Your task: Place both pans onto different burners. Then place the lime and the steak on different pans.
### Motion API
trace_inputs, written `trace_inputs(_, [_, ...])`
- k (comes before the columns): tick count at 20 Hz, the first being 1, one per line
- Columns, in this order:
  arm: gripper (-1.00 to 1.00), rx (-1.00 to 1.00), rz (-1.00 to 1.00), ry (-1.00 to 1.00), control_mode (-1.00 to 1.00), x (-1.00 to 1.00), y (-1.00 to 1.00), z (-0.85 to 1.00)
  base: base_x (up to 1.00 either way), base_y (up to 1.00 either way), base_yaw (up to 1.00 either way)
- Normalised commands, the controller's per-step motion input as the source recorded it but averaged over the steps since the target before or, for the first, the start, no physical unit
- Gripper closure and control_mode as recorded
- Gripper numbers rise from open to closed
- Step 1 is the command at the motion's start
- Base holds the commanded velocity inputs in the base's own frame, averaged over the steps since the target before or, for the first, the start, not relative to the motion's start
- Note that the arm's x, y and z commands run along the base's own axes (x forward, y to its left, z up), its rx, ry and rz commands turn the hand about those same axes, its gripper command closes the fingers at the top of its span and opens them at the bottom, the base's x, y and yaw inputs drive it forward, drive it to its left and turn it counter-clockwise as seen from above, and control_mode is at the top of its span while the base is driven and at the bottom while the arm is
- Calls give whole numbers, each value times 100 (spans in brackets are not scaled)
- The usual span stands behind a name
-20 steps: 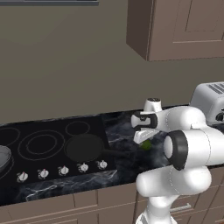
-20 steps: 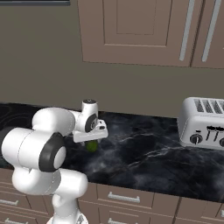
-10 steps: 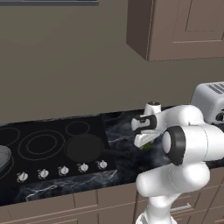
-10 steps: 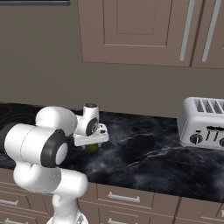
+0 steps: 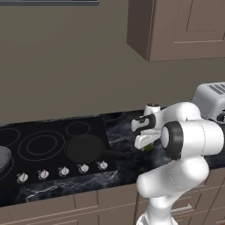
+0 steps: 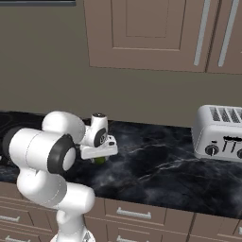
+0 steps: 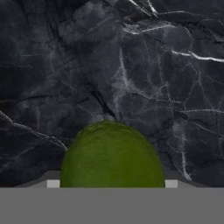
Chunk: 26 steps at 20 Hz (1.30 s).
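Observation:
The lime (image 7: 111,155), a yellow-green ball, rests on the dark marble counter and peeks out under my hand (image 5: 148,146) (image 6: 100,160). My gripper (image 7: 111,183) (image 5: 147,143) (image 6: 99,158) points down over it, with a fingertip against each side of the lime. The matte black pan (image 5: 85,148) lies on a burner at the right of the cooktop, its handle pointing right toward my hand. The silvery pan (image 5: 2,158) shows partly at the left edge. Bare burners (image 5: 41,144) lie between them. The steak is out of view.
A silver toaster (image 5: 213,101) (image 6: 220,132) stands on the counter to the right of my arm. Knobs (image 5: 63,170) line the front of the cooktop. Wall cabinets (image 6: 146,33) hang above the counter.
My hand has sunk slightly onto the lime and the fingers have drawn in against it. The pans and the lime have not moved.

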Motion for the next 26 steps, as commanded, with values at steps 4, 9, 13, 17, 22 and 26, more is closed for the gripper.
trace_inputs(4, [100, 0, 1, -5, -100, -15, 0, 33, 0, 0, 0])
trace_inputs(9, [100, 0, 5, -12, -100, -36, 4, 82, 0, 0, 0])
trace_inputs(13, [100, 4, 7, -4, -100, -26, 28, 94, 0, 0, 0])
trace_inputs(17, [100, 10, 13, -1, -100, -20, 44, 78, 0, 0, 0])
trace_inputs(22, [100, 2, 16, -16, -100, -16, 60, 45, 0, 0, 0])
trace_inputs(26, [100, 0, 13, -18, -100, -3, 59, 35, 0, 0, 0])
